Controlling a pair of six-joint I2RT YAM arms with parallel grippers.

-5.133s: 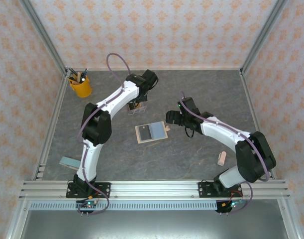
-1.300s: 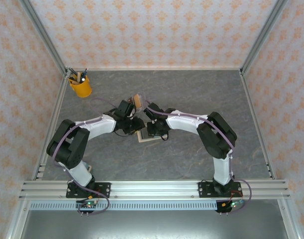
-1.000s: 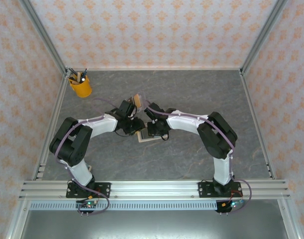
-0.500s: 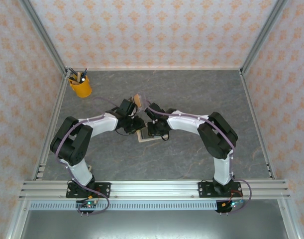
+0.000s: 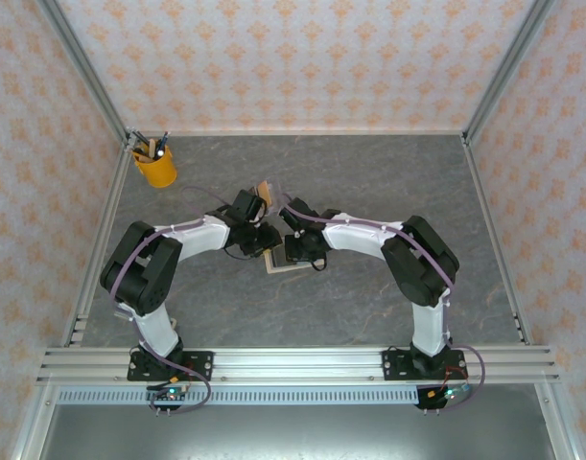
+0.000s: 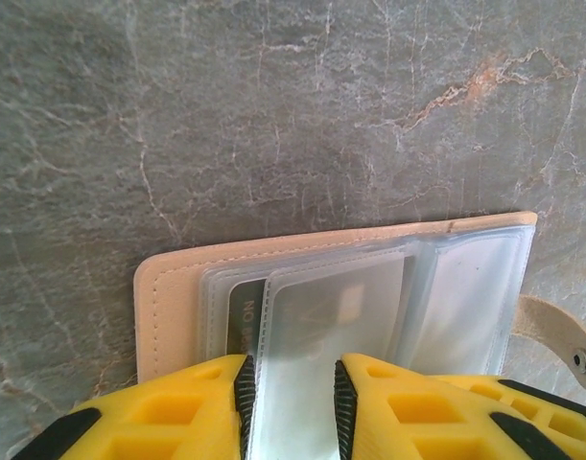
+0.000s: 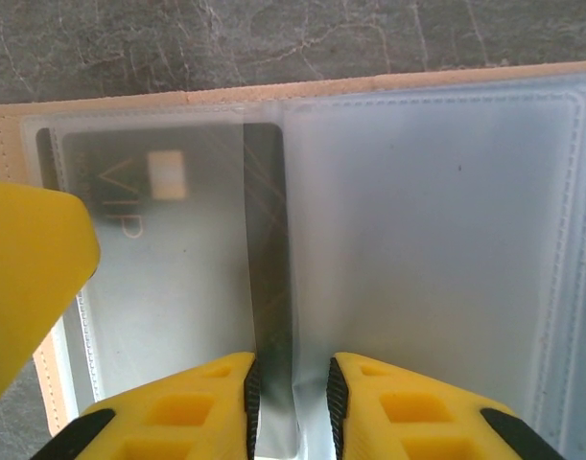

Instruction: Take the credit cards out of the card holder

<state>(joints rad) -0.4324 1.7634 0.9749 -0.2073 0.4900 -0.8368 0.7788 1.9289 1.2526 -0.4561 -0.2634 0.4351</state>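
Lying open on the grey counter between both arms, the card holder shows its plastic pockets. The left fingers stand part open over a clear sleeve. The right fingers, equally open, stand over a second sleeve beside a dark credit card tucked in its pocket.

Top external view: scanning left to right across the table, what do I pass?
yellow pen cup → left gripper → right gripper → right arm's base. The card holder lies under both grippers, so it is left out of the order.
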